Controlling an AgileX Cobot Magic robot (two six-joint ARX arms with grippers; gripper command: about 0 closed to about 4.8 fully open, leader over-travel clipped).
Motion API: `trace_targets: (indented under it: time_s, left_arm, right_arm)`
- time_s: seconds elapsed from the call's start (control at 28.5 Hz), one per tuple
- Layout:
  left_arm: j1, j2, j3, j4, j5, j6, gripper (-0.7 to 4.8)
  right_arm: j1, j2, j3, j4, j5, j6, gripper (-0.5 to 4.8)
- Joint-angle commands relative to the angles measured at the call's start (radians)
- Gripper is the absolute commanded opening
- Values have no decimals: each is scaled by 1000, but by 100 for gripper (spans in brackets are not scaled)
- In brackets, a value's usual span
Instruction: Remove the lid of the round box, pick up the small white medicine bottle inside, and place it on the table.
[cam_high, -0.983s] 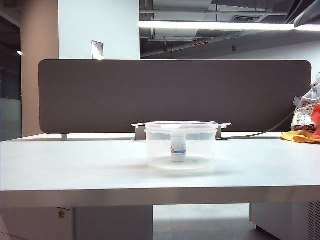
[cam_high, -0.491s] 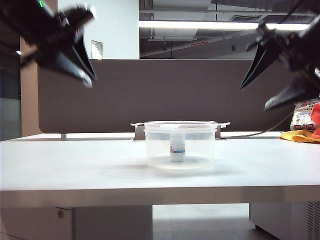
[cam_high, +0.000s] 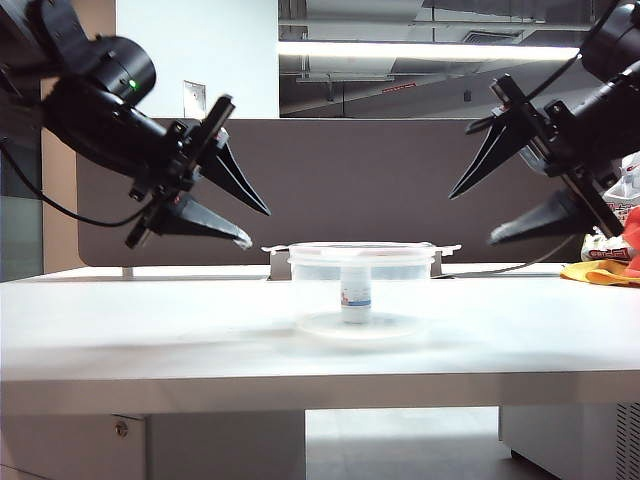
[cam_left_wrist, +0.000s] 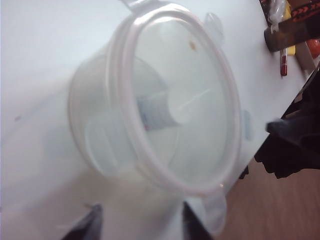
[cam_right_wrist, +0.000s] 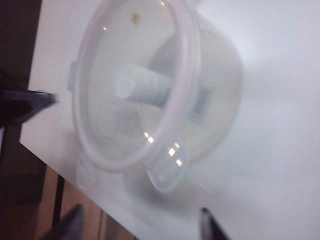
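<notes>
1. One second before, I saw no arm over the table (cam_high: 150, 330); half a second before, both arms were high in the upper corners, and at this moment they had come down toward the round box (cam_high: 362, 290).
2. The left gripper (cam_high: 255, 226) hung in the air, left of the box and a little above its rim. Its fingers were spread wide and held nothing. They did not touch the box.
3. The right gripper (cam_high: 470, 215) hung on the other side, somewhat further from the box and about as high. Its fingers were also wide apart and empty.
4. The lid (cam_high: 362, 248) was on the box, with its small tabs standing out at both sides. Both wrist views showed it from above, sitting flat on the rim (cam_left_wrist: 175, 100) (cam_right_wrist: 135, 85).
5. The small white bottle (cam_high: 356, 292) stood upright inside the closed box, near the middle of it, and the box stood in the middle of the table.
6. In my judgement, this was only the approach. Nothing of the task was done yet: the lid had to come off first, and probably one gripper would hold the box.
</notes>
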Motion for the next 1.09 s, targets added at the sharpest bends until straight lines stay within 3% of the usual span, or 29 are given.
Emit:
trace_targets:
  time_s: [0.04,0.35,0.98,1.09]
  left_arm:
    - [1,30,44,11,8,-8,202]
    - [2,61,82,-18,-79,29,202]
    - [1,114,83,39,-54,-5,202]
    - [1,116,83,58,-55,-11,202]
  right_arm:
    - [3,-4,4,71,-5,32,225]
    - [7,18,3,89,35,55,225]
    - [46,108,3,140,45,56,223]
    - [46,108,3,158,53,56,197]
